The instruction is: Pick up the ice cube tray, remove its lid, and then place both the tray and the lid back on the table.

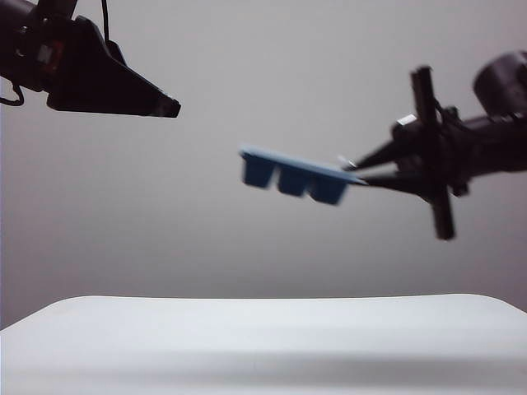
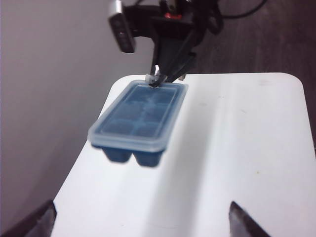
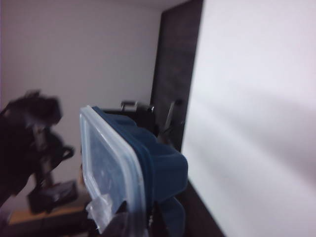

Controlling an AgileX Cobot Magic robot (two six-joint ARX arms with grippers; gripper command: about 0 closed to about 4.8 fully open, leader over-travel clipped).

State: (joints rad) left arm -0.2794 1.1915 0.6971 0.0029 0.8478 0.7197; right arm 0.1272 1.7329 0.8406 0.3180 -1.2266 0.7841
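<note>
The ice cube tray (image 1: 292, 179), dark blue with its frosted lid (image 1: 296, 164) still on top, hangs high above the white table (image 1: 263, 337), tilted down to the right. My right gripper (image 1: 358, 171) is shut on the rim at the tray's right end. The right wrist view shows the tray (image 3: 160, 165) and lid (image 3: 106, 158) edge-on, with the right gripper (image 3: 143, 222) pinching both. My left gripper (image 1: 169, 107) hangs at the upper left, apart from the tray. Seen from the left wrist, the left gripper (image 2: 140, 219) stands open and empty, facing the lid (image 2: 140, 116) and the tray (image 2: 126, 155).
A plain grey wall stands behind the table. In the left wrist view the table (image 2: 237, 148) ends at rounded corners with dark floor (image 2: 276, 34) beyond. The lid has a small clear tab (image 3: 101, 210) by the right gripper's fingers.
</note>
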